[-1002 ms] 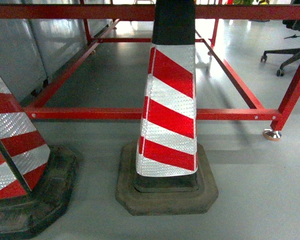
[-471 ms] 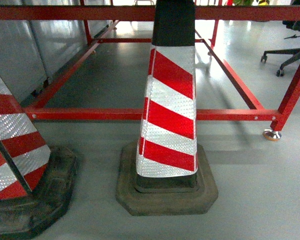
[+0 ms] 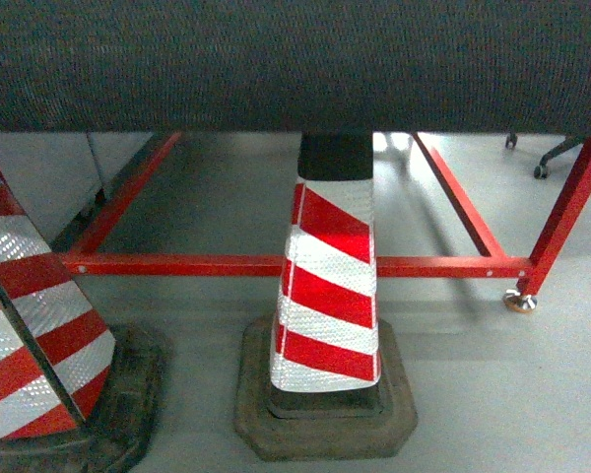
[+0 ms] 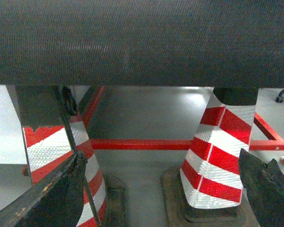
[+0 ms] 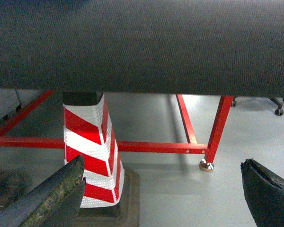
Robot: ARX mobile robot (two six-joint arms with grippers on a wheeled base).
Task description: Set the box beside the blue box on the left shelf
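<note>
The box, the blue box and the left shelf are out of view in all three views. A dark, finely textured surface (image 3: 295, 59) fills the top of the head view, and the same kind of surface (image 4: 142, 42) (image 5: 142, 42) covers the top of both wrist views; I cannot tell what it is. My left gripper (image 4: 162, 158) is open, its dark fingers (image 4: 61, 194) wide apart over the floor with nothing between them. My right gripper (image 5: 163, 163) is open too, its fingers (image 5: 52, 194) holding nothing. Neither gripper shows in the head view.
A red-and-white striped traffic cone (image 3: 327, 296) on a black rubber base stands just ahead. A second cone (image 3: 30, 325) is at the left. Behind them runs a low red steel frame (image 3: 177, 265) with a metal foot (image 3: 519, 301). Chair castors (image 3: 547, 168) show far right.
The head view has shifted: the dark textured surface now covers its top third, hiding the upper red bar and the cone's top. The cones and frame sit slightly differently in view.
</note>
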